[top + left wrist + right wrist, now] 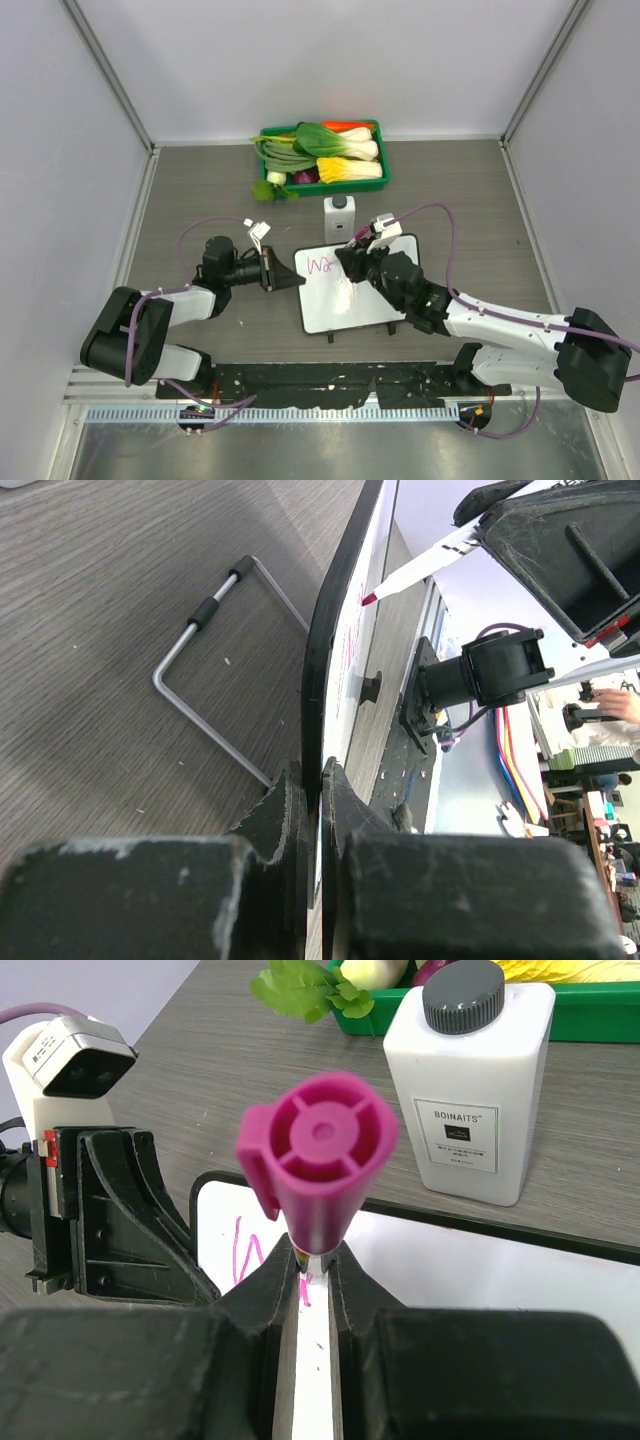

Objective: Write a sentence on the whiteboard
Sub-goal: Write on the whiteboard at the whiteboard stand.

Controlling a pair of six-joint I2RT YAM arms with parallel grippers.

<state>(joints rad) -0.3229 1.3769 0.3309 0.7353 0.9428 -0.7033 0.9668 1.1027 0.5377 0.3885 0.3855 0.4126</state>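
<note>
One whiteboard (370, 295), center of the top view: looks light, stiff, slick-faced, so hold it by the rim. Left gripper (315, 785) pinches its left edge; right gripper (315, 1265) pinches the marker (318, 1150). Few pink strokes of the sentence (322, 265), upper-left corner.

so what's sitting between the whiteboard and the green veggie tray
A white bottle with a grey cap stands between the whiteboard and the green tray, clearest in the top view.
</note>
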